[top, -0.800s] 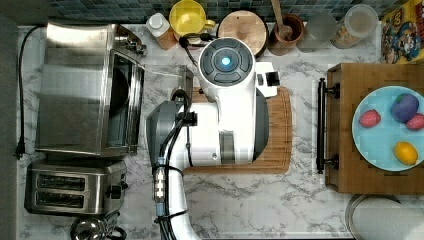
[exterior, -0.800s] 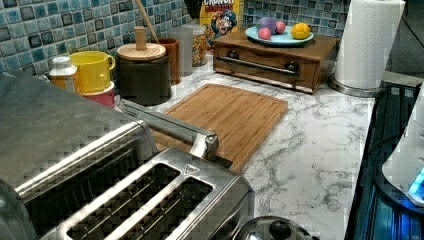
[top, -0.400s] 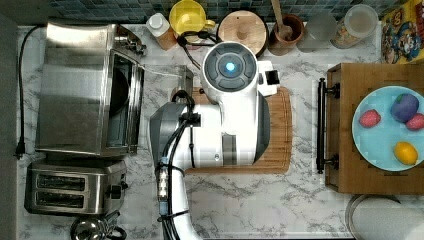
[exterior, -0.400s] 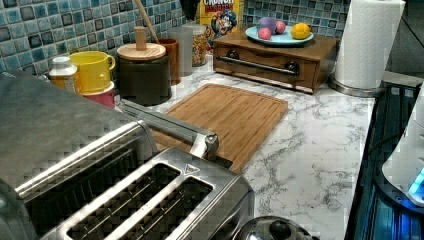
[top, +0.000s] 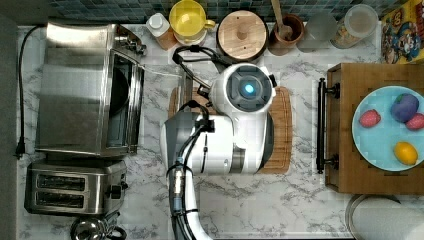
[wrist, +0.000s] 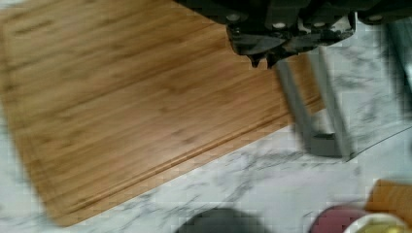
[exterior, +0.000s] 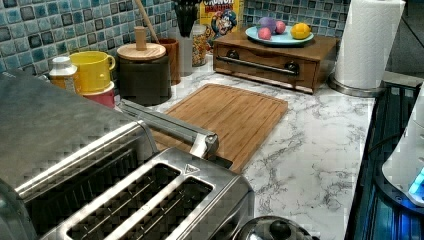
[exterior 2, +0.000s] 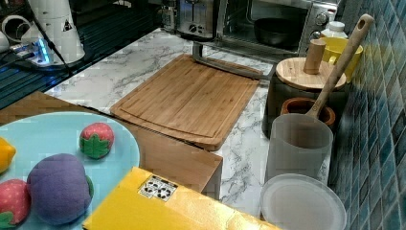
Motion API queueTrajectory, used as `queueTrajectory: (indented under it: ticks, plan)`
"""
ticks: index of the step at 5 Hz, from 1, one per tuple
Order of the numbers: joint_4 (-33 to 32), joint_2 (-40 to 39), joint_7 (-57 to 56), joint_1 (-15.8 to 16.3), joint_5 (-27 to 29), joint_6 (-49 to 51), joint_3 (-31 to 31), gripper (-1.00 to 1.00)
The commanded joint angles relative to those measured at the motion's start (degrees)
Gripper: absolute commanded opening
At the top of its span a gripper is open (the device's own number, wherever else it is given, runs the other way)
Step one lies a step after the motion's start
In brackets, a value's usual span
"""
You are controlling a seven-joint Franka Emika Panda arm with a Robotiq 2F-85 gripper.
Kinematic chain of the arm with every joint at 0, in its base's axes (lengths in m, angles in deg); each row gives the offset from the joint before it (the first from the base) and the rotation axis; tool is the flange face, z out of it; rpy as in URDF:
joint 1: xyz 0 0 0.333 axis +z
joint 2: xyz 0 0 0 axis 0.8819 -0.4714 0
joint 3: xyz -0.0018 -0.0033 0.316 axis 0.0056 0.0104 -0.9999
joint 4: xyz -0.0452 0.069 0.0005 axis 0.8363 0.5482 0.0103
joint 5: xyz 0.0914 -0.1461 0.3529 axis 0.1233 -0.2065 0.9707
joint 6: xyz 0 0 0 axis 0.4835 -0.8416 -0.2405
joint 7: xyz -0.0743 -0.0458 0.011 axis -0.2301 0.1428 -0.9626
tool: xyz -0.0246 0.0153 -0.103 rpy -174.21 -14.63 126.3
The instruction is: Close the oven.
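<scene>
The oven (top: 87, 87) stands at the top view's left on the marble surface (top: 300, 200), glass door (top: 162, 102) dropped flat. Hinged, rigid and fairly light, it should lift from under its handle bar (exterior: 167, 125). The tool (wrist: 265, 60) is not spread. A cereal box (exterior: 220, 17) reads "CRUNCH".

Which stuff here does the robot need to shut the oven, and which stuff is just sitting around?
Needed:
oven
oven door handle
gripper

Just sitting around:
toaster
cutting board
yellow mug
plate of toy fruit
paper towel roll
cereal box
</scene>
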Motion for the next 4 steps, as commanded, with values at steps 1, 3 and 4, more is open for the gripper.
queueTrajectory:
  ticks: [1, 3, 4]
  plan:
    - [-13.8, 3.4, -26.4, -3.5, 26.6, -10.6, 3.7, -1.0]
    - [-16.3, 0.5, -45.8, -1.9, 40.2, -12.2, 3.1, -1.0]
    - [-16.6, -3.1, -52.3, -0.8, 44.7, -14.6, 1.4, -1.0]
